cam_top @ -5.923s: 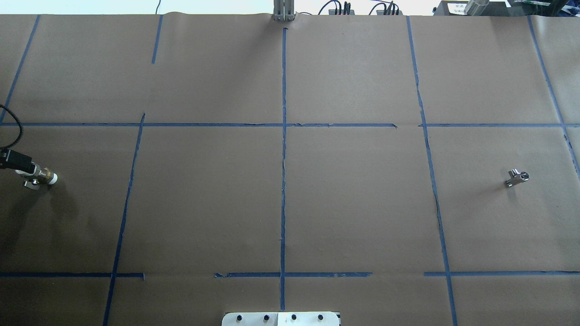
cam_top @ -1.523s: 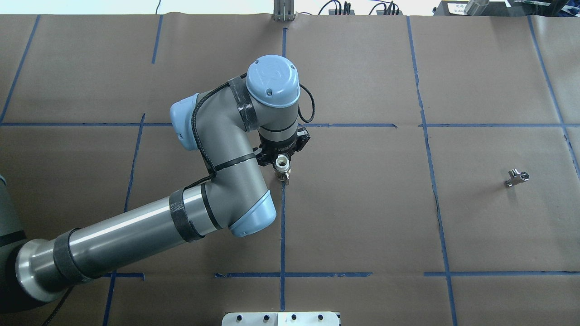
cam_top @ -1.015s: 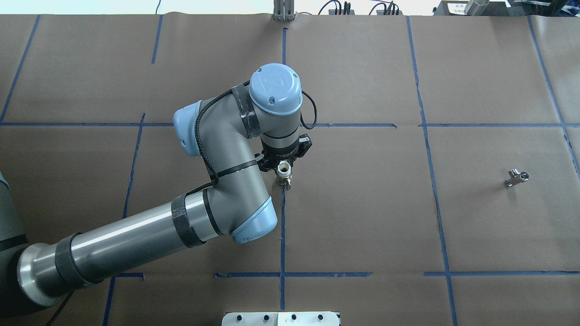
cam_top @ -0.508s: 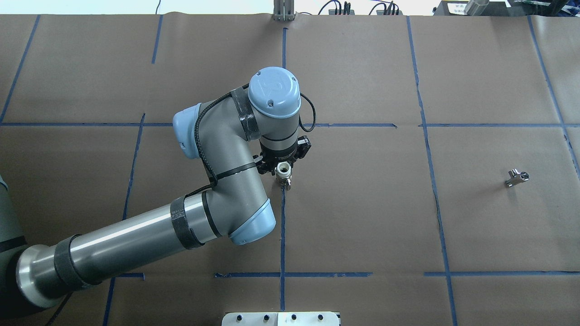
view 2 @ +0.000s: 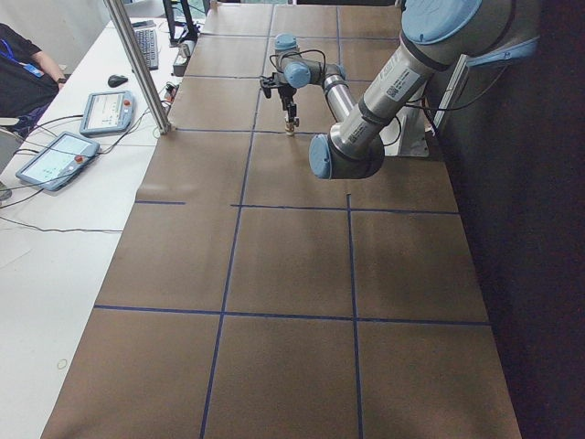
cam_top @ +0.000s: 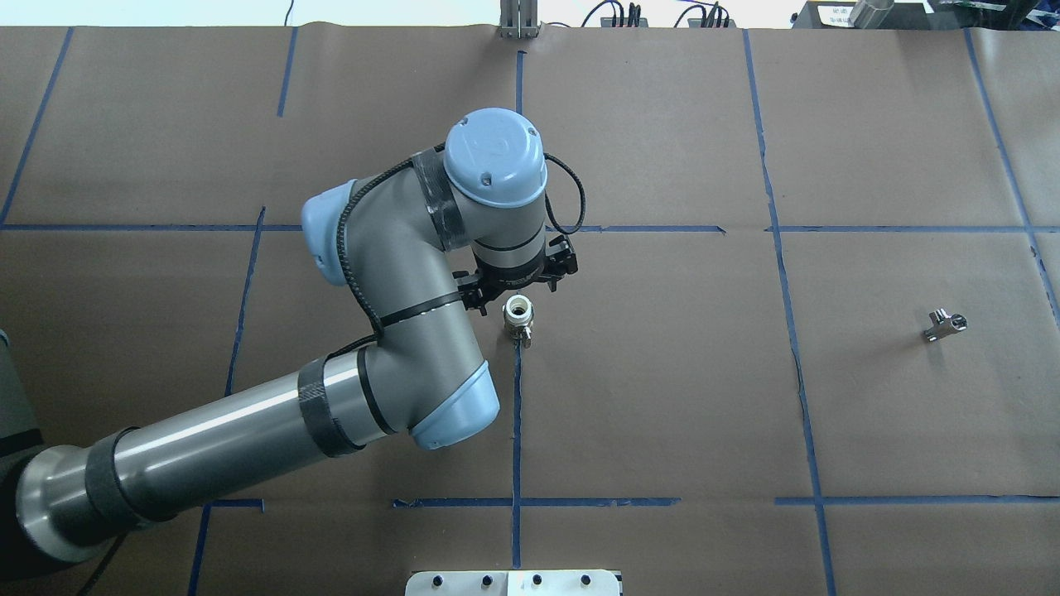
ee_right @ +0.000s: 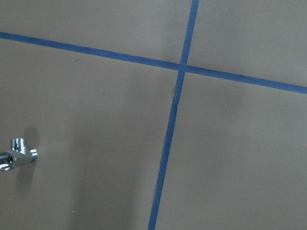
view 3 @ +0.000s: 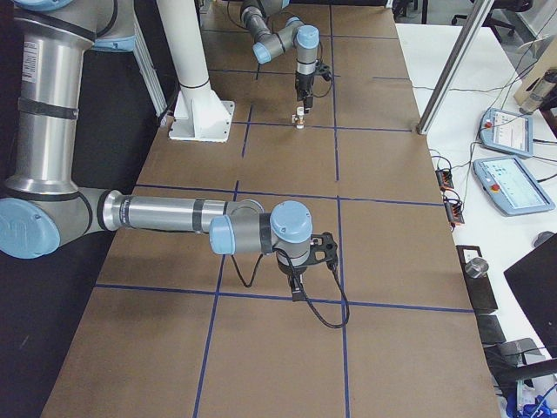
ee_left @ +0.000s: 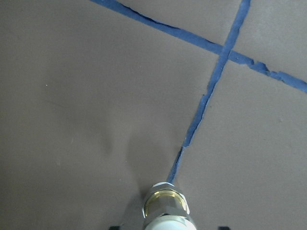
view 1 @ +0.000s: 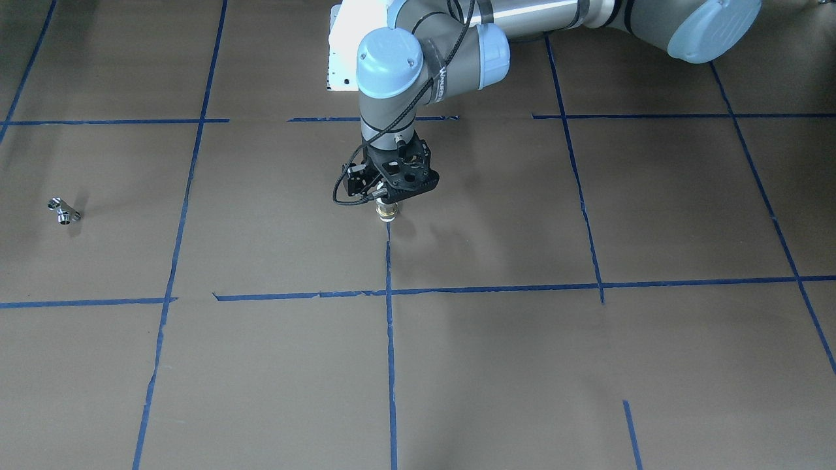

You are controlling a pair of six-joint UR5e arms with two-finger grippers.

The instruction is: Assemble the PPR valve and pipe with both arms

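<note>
At bench [cam_top: 662, 397] centre, the valve [cam_top: 518, 313] is standing upright, the left end effector [view 1: 390, 201] hovering spread just above it; pipe [cam_top: 944, 324] lying well apart; right end effector [view 3: 298, 292] grip unclear.

Worktop [cam_top: 662, 397]: brown paper covering, gridded with blue tape lines [cam_top: 517, 414]. Adjoining white desk [view 2: 55, 238] carrying two teach pendants [view 2: 55, 157], keyboard [view 2: 149, 48] and mouse [view 2: 118, 80].

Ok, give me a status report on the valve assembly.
Left hand open above PPR valve, valve upright on centre tape line. Right hand unclear; pipe lies untouched. No obstruction seen.
</note>
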